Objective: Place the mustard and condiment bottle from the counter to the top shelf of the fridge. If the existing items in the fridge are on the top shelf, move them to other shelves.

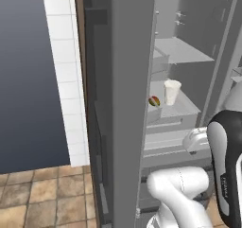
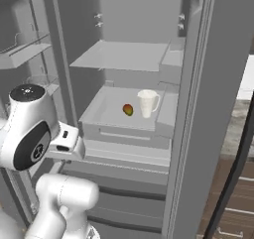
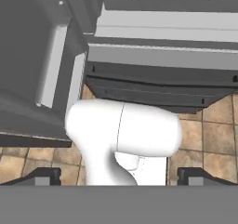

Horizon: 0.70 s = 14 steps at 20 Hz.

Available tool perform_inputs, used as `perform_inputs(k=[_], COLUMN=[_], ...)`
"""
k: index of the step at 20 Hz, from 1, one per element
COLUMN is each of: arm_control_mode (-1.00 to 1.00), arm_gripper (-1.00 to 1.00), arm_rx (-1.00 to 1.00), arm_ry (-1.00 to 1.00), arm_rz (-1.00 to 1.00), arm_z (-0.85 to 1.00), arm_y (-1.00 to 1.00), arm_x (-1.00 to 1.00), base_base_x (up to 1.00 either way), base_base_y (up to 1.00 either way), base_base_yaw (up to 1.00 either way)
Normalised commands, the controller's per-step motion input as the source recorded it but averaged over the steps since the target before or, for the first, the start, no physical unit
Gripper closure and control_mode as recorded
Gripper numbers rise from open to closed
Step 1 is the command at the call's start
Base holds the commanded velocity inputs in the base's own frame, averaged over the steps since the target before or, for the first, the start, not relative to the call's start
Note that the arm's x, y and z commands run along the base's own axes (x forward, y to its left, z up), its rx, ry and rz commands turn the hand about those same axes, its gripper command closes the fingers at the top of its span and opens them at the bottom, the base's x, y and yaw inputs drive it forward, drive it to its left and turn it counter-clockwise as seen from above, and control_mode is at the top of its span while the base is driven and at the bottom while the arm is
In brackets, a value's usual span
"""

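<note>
- Plainly, the fridge [image 2: 218, 84] stands open, so its shelves can be reached from the front.
- The fruit [image 2: 128, 109] and the white cup [image 2: 147, 103] sit just beside each other on the middle shelf, which leaves the top shelf [image 2: 124, 54] bare for the bottles.
- The gripper [image 3: 118, 176] has its fingers wide apart and holds nothing; it points down at the floor tiles [image 3: 218, 139] below the fridge, likely tucked clear.
- Mustard and condiment bottle are probably still to be fetched.
</note>
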Motion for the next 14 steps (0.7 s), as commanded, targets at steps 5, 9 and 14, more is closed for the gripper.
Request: perform_inputs(k=[5,9,14], arm_control_mode=[1.0,1.0,1.0], arm_gripper=[-1.0,-1.0,-1.0], arm_rx=[0.0,0.0,0.0], arm_ry=[0.0,0.0,0.0], arm_rz=[0.0,0.0,0.0], arm_z=[0.0,0.0,0.0], arm_y=[0.0,0.0,0.0], arm_x=[0.0,0.0,0.0], base_base_x=[-0.88,-0.82,-0.71], base_base_y=[-0.06,-0.18,-0.22], base_base_yaw=[-0.01,-0.07,-0.15])
